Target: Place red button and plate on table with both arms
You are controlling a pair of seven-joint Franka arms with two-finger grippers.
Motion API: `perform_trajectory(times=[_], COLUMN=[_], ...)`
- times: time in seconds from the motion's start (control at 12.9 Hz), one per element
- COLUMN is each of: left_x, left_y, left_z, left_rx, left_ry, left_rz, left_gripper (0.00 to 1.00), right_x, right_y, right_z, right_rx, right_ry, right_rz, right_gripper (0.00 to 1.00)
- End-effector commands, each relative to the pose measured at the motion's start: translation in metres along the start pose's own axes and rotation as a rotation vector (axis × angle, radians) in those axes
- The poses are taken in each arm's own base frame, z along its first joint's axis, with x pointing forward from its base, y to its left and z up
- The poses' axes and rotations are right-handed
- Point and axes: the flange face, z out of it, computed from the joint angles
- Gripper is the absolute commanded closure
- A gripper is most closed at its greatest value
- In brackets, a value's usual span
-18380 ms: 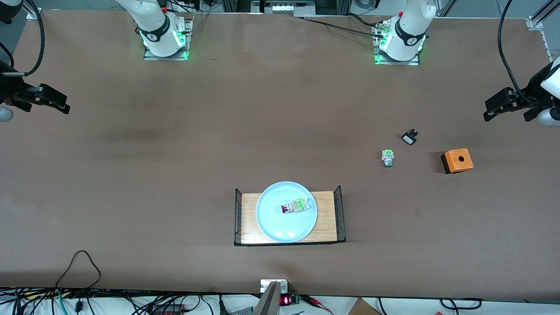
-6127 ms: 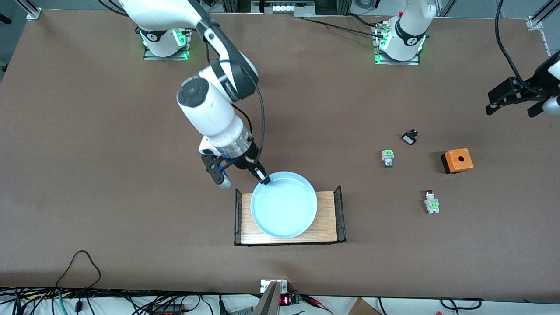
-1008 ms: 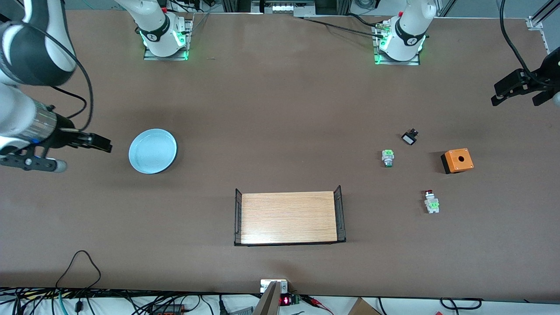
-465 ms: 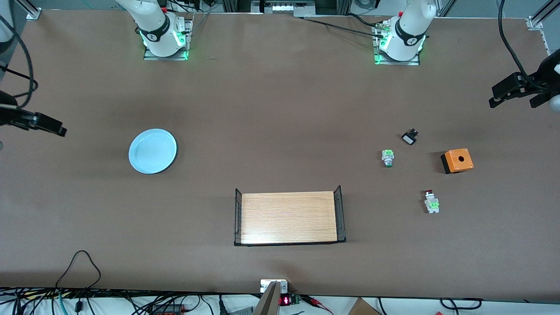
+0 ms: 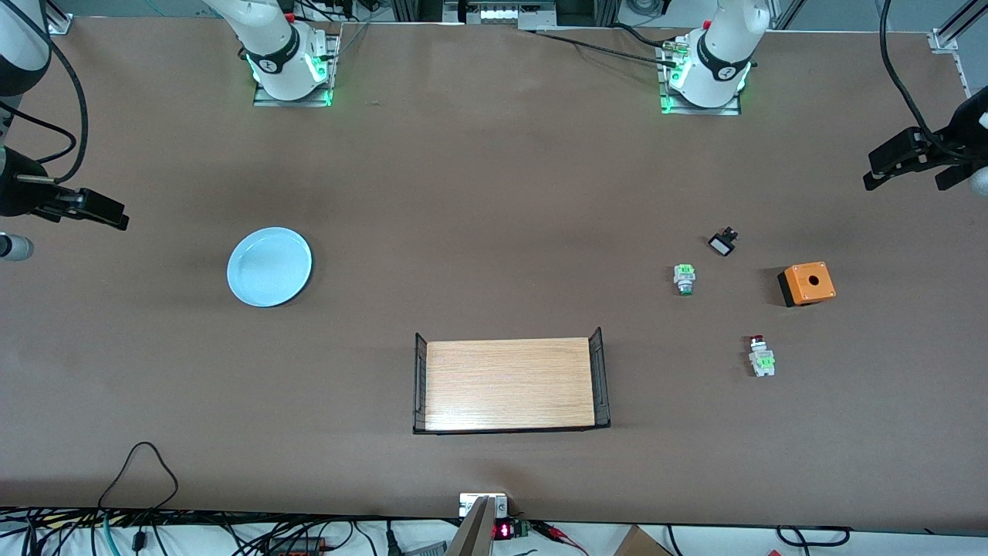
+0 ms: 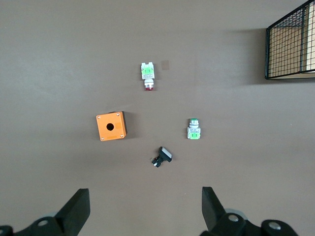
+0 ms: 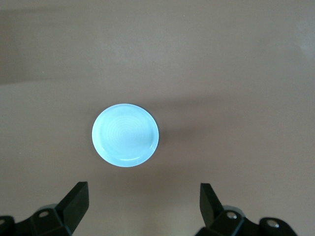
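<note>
The light blue plate (image 5: 269,266) lies empty on the brown table (image 5: 494,201) toward the right arm's end; it also shows in the right wrist view (image 7: 125,134). The red button (image 5: 760,357) lies on the table toward the left arm's end, and shows in the left wrist view (image 6: 147,75). My right gripper (image 5: 69,228) is open and empty, up in the air at the table's end, apart from the plate. My left gripper (image 5: 918,170) is open and empty, raised at the table's other end.
An empty light-wood tray (image 5: 509,384) with black wire ends stands mid-table near the front camera. Near the red button lie an orange box (image 5: 806,283), a green-and-white button (image 5: 684,279) and a small black part (image 5: 722,243).
My right gripper has drawn away from the plate toward the table's end over the last second. The plate, the red button and the left arm have stayed still.
</note>
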Motion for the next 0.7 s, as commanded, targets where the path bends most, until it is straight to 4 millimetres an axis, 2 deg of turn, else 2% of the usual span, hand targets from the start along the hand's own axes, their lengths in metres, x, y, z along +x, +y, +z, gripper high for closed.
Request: perform_trajectory(times=[0.0,0.62], left_x=[0.0026,0.0026], left_y=[-0.0004,0.0005], left_z=[-0.0064,-0.0064], left_rx=[0.025,0.025], left_ry=[0.002,0.002], left_rz=[0.015,0.015], left_gripper=[0.00,0.00], right_x=[-0.0187,-0.0238], right_y=[0.0056,0.0083], right_z=[-0.0007,-0.0009], right_rx=[-0.003,0.000], right_ry=[0.027,-0.017], right_rz=[-0.006,-0.045], right_gripper=[0.00,0.00])
